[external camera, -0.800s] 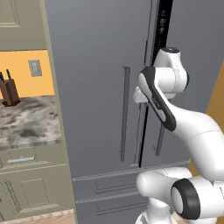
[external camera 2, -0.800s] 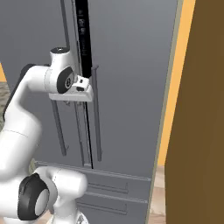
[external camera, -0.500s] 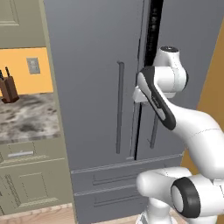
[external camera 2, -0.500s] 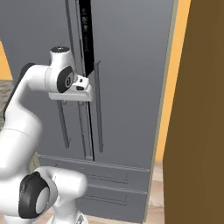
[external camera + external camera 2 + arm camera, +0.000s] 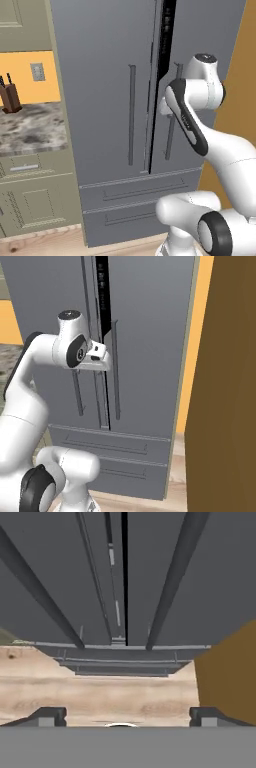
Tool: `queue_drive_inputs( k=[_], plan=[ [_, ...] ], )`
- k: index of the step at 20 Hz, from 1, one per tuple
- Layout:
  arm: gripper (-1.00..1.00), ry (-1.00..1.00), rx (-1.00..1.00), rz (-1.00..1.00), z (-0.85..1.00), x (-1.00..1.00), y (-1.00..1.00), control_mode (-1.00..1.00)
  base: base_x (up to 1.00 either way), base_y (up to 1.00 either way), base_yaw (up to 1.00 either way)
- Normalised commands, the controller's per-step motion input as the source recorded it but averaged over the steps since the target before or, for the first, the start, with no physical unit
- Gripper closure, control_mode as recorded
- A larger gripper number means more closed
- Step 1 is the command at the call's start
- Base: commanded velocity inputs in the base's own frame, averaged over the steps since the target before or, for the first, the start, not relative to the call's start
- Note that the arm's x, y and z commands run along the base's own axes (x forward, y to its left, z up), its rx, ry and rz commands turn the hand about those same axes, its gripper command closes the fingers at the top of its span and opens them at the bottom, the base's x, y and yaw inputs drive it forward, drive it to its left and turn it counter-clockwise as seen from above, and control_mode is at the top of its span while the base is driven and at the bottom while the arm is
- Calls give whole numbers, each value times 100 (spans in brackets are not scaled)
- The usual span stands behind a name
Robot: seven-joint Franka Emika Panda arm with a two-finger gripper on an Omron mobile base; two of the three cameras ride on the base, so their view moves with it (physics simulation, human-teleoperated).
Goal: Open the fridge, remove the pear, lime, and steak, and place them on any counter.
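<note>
Up close, the matte grey fridge (image 5: 110, 100) shows two long bar handles, with the hand (image 5: 125, 714) spread wide, holding nothing

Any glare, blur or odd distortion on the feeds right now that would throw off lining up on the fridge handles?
Left base view: flat, even light on the tall matte grey fridge, no glare, edges sharp. Right base view: the same, with only a soft shadow beside the right bar handle. Hand view: steep perspective makes the handles splay outward; open pincer tips crisp.
</note>
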Motion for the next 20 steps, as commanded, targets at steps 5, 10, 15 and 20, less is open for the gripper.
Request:
queue_drive_inputs(
  k=[5,10,15,20],
  plan=[
    [-100,-32,0,-8,6,48,-31,-100,0,0,0],
    [-100,-18,1,-3,0,75,-26,-100,0,0,0],
    [-100,-10,4,0,0,88,-15,-100,0,0,0],
    [-100,-7,4,0,0,66,-4,-100,0,0,0]
  ],
)
